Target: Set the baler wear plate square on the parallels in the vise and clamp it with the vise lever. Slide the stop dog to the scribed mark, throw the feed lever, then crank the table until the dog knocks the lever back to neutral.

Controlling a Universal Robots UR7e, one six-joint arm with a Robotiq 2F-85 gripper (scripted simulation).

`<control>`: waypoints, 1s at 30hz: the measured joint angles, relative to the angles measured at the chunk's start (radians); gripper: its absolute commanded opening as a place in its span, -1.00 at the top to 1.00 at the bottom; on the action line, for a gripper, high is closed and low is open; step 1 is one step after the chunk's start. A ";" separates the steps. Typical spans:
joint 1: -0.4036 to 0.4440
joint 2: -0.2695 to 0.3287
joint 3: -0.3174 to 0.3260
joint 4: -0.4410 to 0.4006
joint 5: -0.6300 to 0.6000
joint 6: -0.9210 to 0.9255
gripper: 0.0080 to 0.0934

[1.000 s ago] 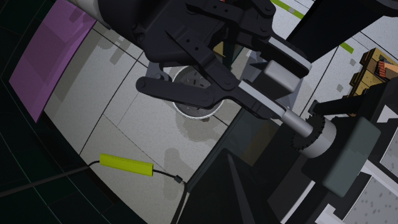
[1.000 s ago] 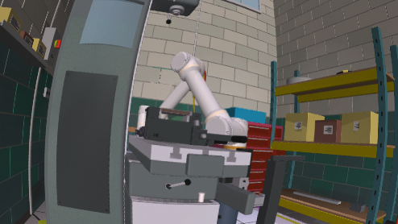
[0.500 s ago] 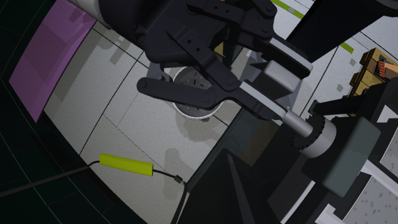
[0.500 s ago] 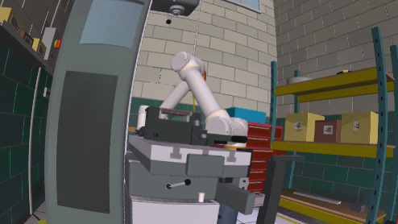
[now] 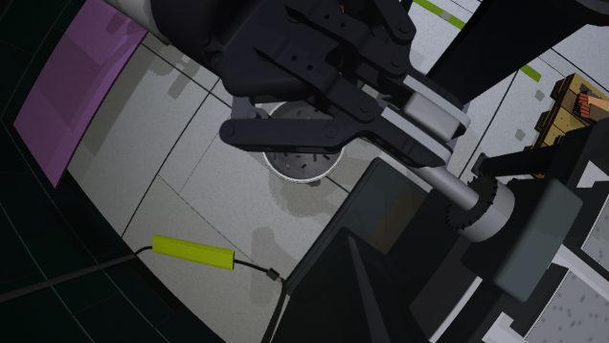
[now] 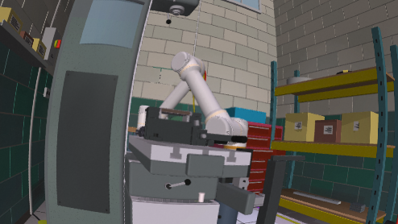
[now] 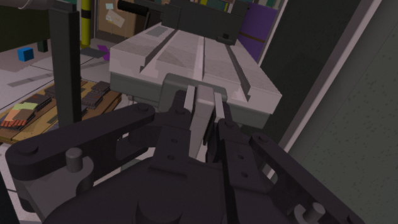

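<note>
The table crank handle, a pale grey grip on a shaft with a toothed dial, sticks out from the end of the mill table. I am gripping this crank handle in my gripper, at the table's near end. The vise sits on top of the table with the brown wear plate lying across its top. The feed lever with its black knob shows on the front of the saddle. The stop dog is not visible to me.
A round bin stands on the floor below the gripper. A yellow piece hangs above the floor on a cable. The machine column rises to the left, a red tool cabinet and shelving to the right.
</note>
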 measured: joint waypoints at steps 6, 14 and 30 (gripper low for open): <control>0.000 0.000 0.000 0.000 0.000 0.000 1.00; -0.011 -0.009 0.020 -0.011 -0.011 -0.138 1.00; -0.034 -0.022 0.062 -0.040 -0.034 -0.429 1.00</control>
